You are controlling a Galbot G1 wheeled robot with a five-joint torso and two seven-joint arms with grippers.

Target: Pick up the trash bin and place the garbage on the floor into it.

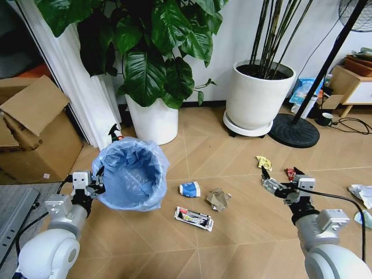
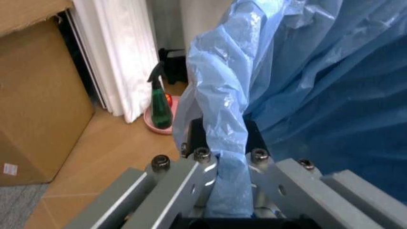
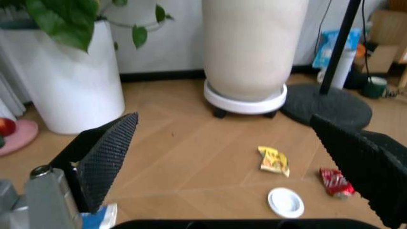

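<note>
The left gripper (image 1: 97, 179) is clamped on the near-left rim of the trash bin (image 1: 132, 174), its fingers (image 2: 197, 179) closed over a fold of the light-blue liner bag (image 2: 219, 124), and the bin appears carried clear of the floor (image 1: 232, 232), tilted with its mouth facing the camera. The right gripper (image 1: 268, 179) hangs above the right part of the floor with its pads (image 3: 108, 152) spread wide and nothing between them. Garbage is scattered on the floor: a blue-white wrapper (image 1: 190, 189), a crumpled brown paper (image 1: 218, 199) and a flat printed packet (image 1: 193, 218) lie just right of the bin, while a yellow wrapper (image 3: 274, 160), a red wrapper (image 3: 334, 182) and a white round lid (image 3: 285, 202) lie beneath the right gripper, near the large white plant pot (image 3: 245, 47). A second white pot (image 1: 152, 119) stands behind the bin. In the inspector's judgement, the bin is secured and collection has yet to begin. The chief risk lies in the left hold: the wrist view shows mostly plastic film in the clamp, and if the rigid rim is not caught with it, the liner could slip or tear and drop the bin. The flat wrappers and the lid offer little edge, so a closing gripper may skid them across the floor rather than lift them. The bin's tilt may also let dropped pieces slide back out.
</note>
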